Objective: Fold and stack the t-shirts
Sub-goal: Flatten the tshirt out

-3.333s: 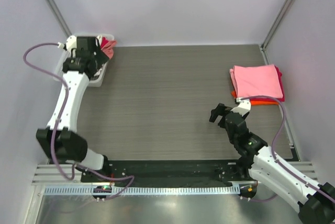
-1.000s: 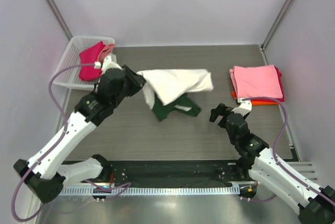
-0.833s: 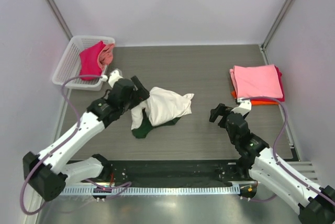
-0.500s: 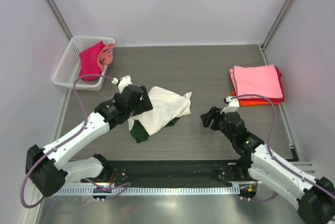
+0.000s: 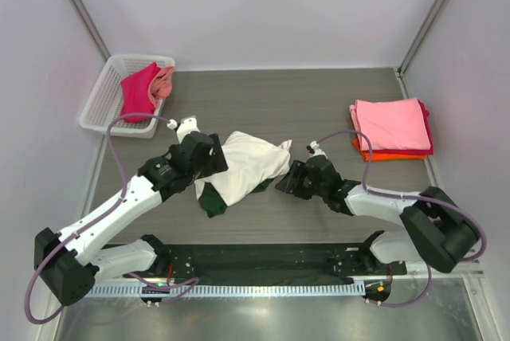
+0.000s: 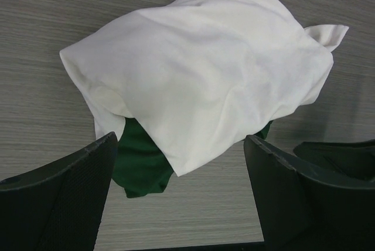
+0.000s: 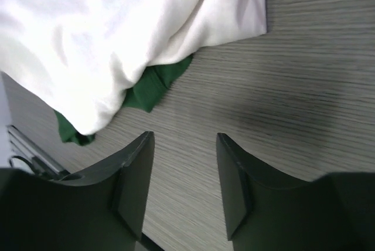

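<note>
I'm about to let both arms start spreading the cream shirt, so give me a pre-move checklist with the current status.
1. Left gripper open and empty: ok.
2. Right gripper open and empty: not ok; it is empty but half closed and still closing.
3. Cream shirt lying on the table, held by neither gripper: ok.
4. Shirt flat: not ok; it is bunched, with a green sleeve tucked under.
5. Print side up: cannot tell.
6. Folded stack apart from both grippers: ok.

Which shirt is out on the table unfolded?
The cream shirt with green sleeves, crumpled between the left hand and right hand. The pink shirt tops the folded stack at right; the magenta shirt sits in the basket.
</note>
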Available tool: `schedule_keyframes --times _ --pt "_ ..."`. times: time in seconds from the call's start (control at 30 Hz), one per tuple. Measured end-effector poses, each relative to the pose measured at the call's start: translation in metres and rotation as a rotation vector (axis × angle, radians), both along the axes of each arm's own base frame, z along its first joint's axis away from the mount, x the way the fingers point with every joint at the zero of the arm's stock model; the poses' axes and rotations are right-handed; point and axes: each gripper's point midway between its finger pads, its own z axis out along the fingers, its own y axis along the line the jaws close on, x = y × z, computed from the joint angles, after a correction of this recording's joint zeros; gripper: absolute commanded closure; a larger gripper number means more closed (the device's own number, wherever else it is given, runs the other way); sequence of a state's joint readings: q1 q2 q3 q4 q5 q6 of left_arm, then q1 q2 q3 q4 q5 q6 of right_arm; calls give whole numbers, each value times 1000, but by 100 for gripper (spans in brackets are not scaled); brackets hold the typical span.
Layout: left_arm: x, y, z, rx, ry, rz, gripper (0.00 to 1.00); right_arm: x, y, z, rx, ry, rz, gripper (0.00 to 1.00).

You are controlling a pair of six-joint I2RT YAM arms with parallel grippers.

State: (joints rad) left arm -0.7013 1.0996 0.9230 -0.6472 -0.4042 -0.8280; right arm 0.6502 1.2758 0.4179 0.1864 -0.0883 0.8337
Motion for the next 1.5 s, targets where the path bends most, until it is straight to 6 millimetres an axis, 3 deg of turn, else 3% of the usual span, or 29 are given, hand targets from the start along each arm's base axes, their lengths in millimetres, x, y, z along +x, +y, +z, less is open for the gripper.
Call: schedule_keyframes --times 0.17,0.3,0.37,0.4,0.47,0.57,0.63,0.7,0.77,0.83,0.9,1.0,1.03,1.1,1.17,1.27,1.4,1.5 --pt "-5 6 18 -34 -51 3 11 3 28 -15 47 97 -55 52" --pt "-10 12 29 -49 -81 9 11 13 59 -15 79 104 -95 57" --pt "-12 15 31 -47 -87 10 11 19 69 -16 95 103 -116 66" --pt "-13 17 32 -43 -89 10 11 23 73 -17 98 102 -127 82" --pt "-16 21 33 -31 -90 8 11 32 76 -21 83 96 -149 98" --pt "-19 26 32 -13 -85 12 11 43 75 -19 26 78 -161 99" --pt "-22 29 32 -2 -80 12 11 55 73 -3 -35 31 -162 99" --pt "-24 33 31 8 -77 13 11 61 75 28 -69 -27 -143 99" --pt "-27 35 32 11 -78 14 10 69 83 85 -91 -133 -111 99" --pt "-28 38 36 12 -92 15 10 69 102 151 -82 -237 -53 99" --pt "-28 40 42 12 -105 17 10 56 130 225 -38 -349 38 99" --pt "-27 40 53 1 -122 17 10 21 153 312 44 -471 170 99" --pt "-26 39 56 -4 -128 17 10 8 152 335 64 -501 206 99" --pt "-26 38 62 -13 -139 17 10 -4 135 357 60 -535 223 99" --pt "-26 39 63 -17 -142 18 9 -6 108 361 17 -541 203 99" --pt "-27 37 63 -24 -140 11 9 -4 66 337 -79 -505 169 99" --pt "-29 26 58 -49 -119 -41 0 -2 20 256 -253 -377 151 99" --pt "-30 -1 46 -56 -78 -141 0 -9 -1 195 -346 -262 172 99"
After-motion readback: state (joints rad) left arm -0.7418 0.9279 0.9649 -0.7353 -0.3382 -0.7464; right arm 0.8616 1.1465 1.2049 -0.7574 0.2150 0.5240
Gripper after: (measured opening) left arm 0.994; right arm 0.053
